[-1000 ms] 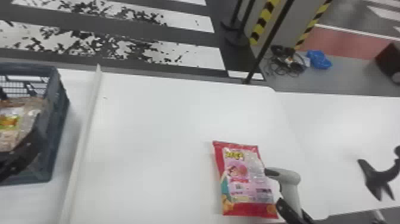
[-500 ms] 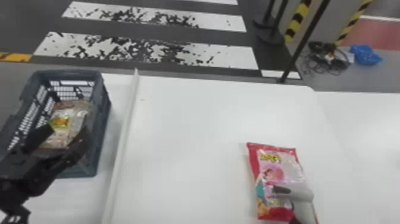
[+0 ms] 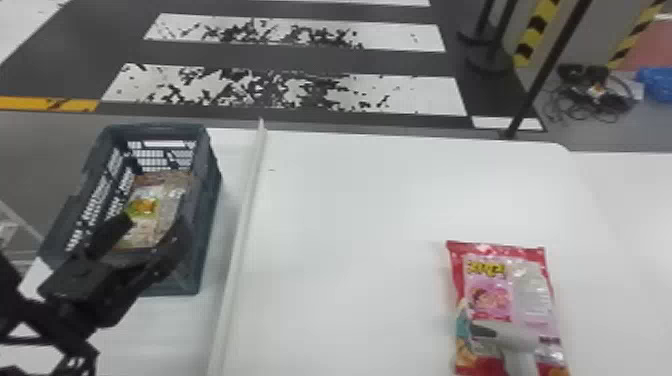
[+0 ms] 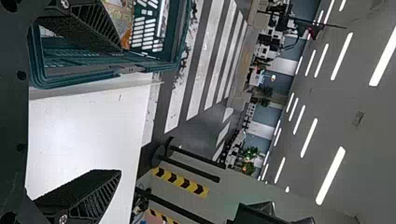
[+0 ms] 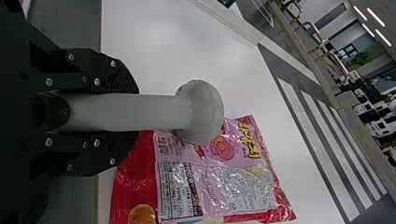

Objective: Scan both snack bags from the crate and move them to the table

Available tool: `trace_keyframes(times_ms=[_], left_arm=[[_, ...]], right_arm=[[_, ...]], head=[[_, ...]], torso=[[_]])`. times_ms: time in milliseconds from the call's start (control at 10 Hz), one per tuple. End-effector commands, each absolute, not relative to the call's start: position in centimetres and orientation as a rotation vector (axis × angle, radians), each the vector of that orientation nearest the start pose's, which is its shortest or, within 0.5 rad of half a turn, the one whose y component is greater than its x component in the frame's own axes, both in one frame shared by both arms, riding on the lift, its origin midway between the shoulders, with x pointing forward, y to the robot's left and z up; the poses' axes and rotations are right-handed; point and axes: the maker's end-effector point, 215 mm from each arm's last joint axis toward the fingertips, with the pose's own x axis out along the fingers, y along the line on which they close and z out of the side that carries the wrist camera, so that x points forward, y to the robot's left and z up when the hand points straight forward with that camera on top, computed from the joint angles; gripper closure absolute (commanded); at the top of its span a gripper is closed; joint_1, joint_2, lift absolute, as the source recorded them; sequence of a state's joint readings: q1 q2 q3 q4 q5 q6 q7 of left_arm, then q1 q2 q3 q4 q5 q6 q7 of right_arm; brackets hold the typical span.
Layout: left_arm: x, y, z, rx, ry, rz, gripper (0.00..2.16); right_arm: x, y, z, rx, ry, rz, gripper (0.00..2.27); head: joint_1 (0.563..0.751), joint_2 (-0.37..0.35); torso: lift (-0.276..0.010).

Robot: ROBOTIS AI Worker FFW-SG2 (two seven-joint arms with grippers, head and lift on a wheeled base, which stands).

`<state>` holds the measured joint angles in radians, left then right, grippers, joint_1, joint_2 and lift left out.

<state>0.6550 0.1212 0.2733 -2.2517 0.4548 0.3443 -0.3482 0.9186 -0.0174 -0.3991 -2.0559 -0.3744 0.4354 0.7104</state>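
The brown bag [image 3: 167, 200] lies inside the crate [image 3: 211, 200], its yellow-green patch facing up. The left claw [image 3: 155, 222] is over the crate's near end, fingers spread wide with nothing gripped between them. In the head view the brown bag extends between and beyond those fingertips, one tip overlapping its left edge and the other by its right side; whether either touches it, I cannot tell. In the left wrist view one finger covers part of the brown bag, and the other finger has the white worktop [image 3: 375, 200] behind it, with a broad gap between the two.

The red bag [image 3: 485, 295] lies flat on the worktop, on the right and well apart from the crate, with a white ridge [image 3: 242, 240] running between them. The right claw [image 5: 138, 112] is closed on the handle of the scanner [image 5: 201, 112]. The scanner's head is over part of the red bag, whose pink panel and printed text face up; contact there cannot be made out. The red bag is just beside the right claw in its wrist view, not gripped by it.
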Motion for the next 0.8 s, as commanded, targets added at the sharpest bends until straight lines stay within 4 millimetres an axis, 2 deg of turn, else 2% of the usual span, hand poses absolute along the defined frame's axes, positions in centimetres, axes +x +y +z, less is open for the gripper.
trace_keyframes(times_ms=[0, 100, 300, 500, 700], left_arm=[[38.9, 26.7, -34.9, -0.254, 0.231, -0.252, 0.07], [38.9, 26.8, -34.8, -0.255, 0.230, -0.251, 0.07], [38.9, 26.8, -34.8, -0.254, 0.230, -0.250, 0.07], [38.9, 26.4, -34.4, -0.254, 0.223, -0.256, 0.07], [38.8, 25.9, -34.0, -0.253, 0.219, -0.264, 0.07]], right_arm=[[20.3, -26.6, -52.3, 0.424, 0.691, 0.338, 2.24], [20.6, -26.6, -52.0, 0.423, 0.682, 0.342, 2.24], [21.2, -28.0, -49.8, 0.437, 0.645, 0.331, 2.24], [22.6, -31.7, -46.3, 0.436, 0.573, 0.286, 2.24], [25.0, -36.5, -44.3, 0.439, 0.526, 0.215, 2.24]], head=[[0.695, -0.018], [0.695, -0.006], [0.695, 0.000], [0.695, -0.025], [0.695, -0.116]], torso=[[-0.087], [-0.087], [-0.087], [-0.087], [-0.087]])
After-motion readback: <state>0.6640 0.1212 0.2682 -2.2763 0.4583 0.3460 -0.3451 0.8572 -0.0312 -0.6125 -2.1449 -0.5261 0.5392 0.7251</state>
